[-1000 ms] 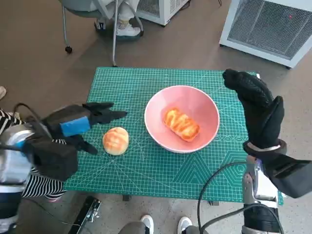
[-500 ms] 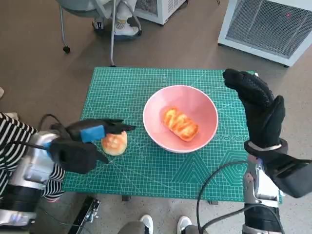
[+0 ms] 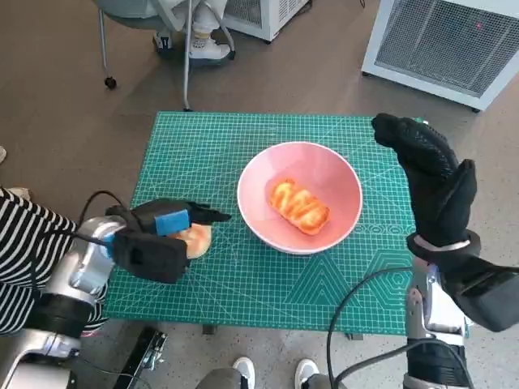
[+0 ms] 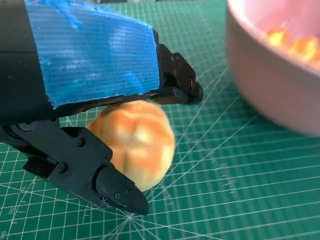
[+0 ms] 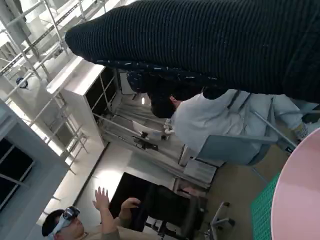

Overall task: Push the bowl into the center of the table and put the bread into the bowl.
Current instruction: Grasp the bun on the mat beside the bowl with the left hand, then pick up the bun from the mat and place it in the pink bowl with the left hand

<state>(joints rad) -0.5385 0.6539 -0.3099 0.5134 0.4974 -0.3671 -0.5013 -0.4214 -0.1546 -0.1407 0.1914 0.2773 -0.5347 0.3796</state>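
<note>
A pink bowl (image 3: 336,174) stands near the middle of the green cutting mat (image 3: 243,138), with a glazed orange bread (image 3: 300,207) lying inside it. Left of the bowl, a round bread roll (image 3: 199,239) rests on the mat. My left hand (image 3: 158,239) covers the roll from the left. In the left wrist view its fingers (image 4: 177,85) reach over the roll (image 4: 135,140) while the thumb lies below it, spread, and the bowl (image 4: 270,75) is close by. My right hand (image 3: 430,174) is raised at the bowl's right, fingers apart and empty.
A white appliance (image 3: 454,44) stands on the floor beyond the table's far right corner, and chair legs (image 3: 188,57) beyond its far left. A person's shoes (image 3: 243,373) show at the near edge. The right wrist view shows people (image 5: 210,115) in the room.
My left hand has come down, with its fingers around the roll. Bowl, bread inside and right hand have stayed put.
</note>
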